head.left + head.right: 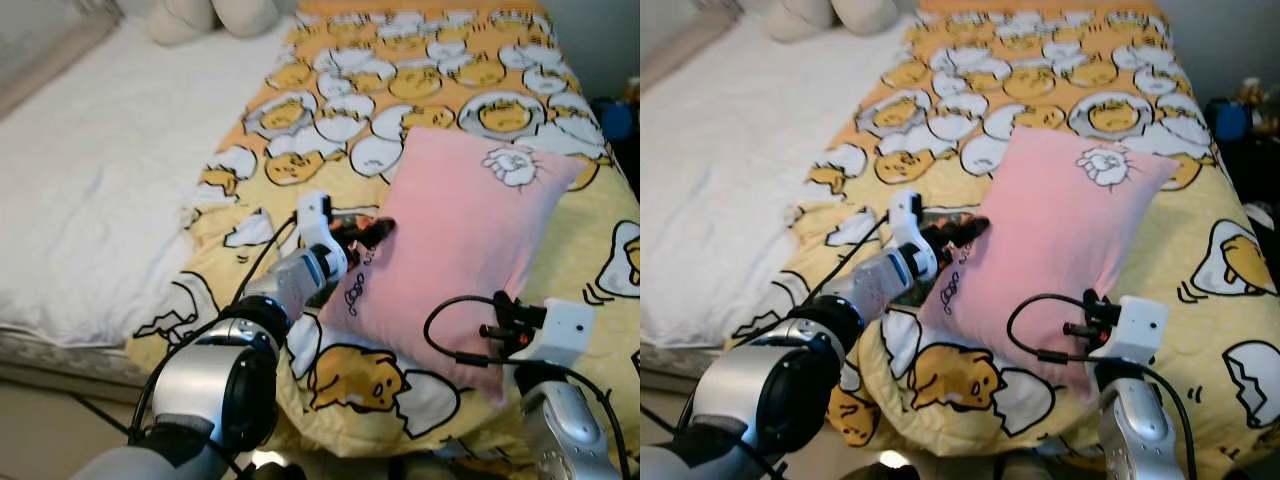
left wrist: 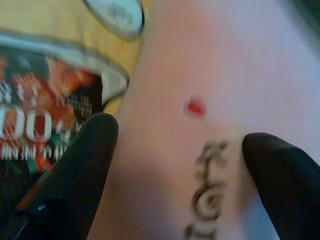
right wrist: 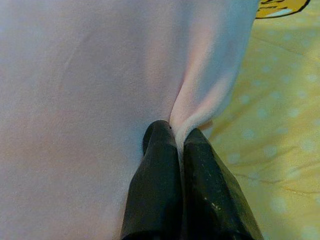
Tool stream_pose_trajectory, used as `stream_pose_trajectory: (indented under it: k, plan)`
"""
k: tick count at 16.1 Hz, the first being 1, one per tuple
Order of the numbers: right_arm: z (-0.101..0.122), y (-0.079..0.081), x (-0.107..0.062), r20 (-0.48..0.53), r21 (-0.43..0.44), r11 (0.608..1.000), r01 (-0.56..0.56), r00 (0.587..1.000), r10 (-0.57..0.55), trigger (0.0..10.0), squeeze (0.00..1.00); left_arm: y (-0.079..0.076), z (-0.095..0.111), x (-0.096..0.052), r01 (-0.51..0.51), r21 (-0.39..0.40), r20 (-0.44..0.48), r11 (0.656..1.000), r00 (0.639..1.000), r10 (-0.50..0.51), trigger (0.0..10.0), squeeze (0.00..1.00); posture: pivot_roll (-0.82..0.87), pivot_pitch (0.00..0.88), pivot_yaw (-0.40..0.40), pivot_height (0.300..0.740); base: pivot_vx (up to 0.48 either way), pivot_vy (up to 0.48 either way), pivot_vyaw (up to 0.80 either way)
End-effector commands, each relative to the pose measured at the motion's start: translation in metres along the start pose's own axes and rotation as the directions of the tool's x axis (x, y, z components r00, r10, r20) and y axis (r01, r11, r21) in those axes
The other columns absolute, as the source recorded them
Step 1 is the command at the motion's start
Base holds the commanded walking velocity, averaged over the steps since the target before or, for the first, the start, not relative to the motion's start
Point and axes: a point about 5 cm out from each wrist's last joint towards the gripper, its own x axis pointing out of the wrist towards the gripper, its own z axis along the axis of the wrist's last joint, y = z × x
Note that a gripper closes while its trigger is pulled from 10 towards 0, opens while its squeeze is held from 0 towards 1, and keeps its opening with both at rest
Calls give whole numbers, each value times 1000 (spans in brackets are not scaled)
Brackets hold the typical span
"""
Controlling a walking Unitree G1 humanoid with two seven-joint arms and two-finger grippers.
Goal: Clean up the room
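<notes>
A: Pillow location?
B: Pink pillow (image 1: 462, 250) lies on the yellow blanket (image 1: 440, 90) (bed). Right gripper (image 3: 178, 136) clenched on its fold; left gripper (image 2: 175, 145) spread against its edge.

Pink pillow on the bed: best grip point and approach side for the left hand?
Grip the pink pillow at its near left edge, by the dark lettering, coming in from the robot's left. It lies flat on the yellow blanket, so only edges pinch. The left hand sits open there; the right hand is shut on a fold at the near edge.
</notes>
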Motion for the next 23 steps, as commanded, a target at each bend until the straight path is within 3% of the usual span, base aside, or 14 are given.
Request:
stream_pose_trajectory:
  k: [1,3,5,7,10,11,19,23]
  plan:
    - [-3,5,-3,-34,3,999,-37,999,37,0,82,-14,-34,6,44,-2,-102,999,994,-44,10000,0,-269,194,122,731,0,0,0]
    - [1,2,-3,-47,-13,999,-46,998,46,0,86,-21,-47,7,117,18,-175,993,978,-112,10000,0,-267,214,121,731,0,0,0]
    - [4,0,-2,-48,-23,998,-52,998,51,0,86,-33,-63,7,257,64,-290,964,929,-229,10000,0,-264,225,120,731,0,0,0]
    - [5,4,-3,-63,-23,997,-69,996,68,0,86,-34,-75,4,307,116,-375,945,894,-244,10000,0,-265,232,118,731,0,0,0]
    - [5,8,-5,-71,-6,997,-80,994,79,0,86,-29,-70,5,248,121,-339,961,920,-195,10000,0,-267,243,116,731,0,0,0]
    - [4,8,-6,-76,10,997,-74,994,75,0,86,-28,-69,4,241,123,-329,963,925,-190,0,0,-259,257,115,731,0,0,0]
    - [6,18,-2,-89,22,994,-104,990,106,0,90,-27,-68,3,267,133,-332,954,919,-211,0,0,-242,301,110,731,0,0,0]
    - [5,22,-1,-92,36,993,-112,989,115,0,90,-25,-65,2,251,80,-292,965,931,-218,0,0,-228,306,107,731,0,0,0]
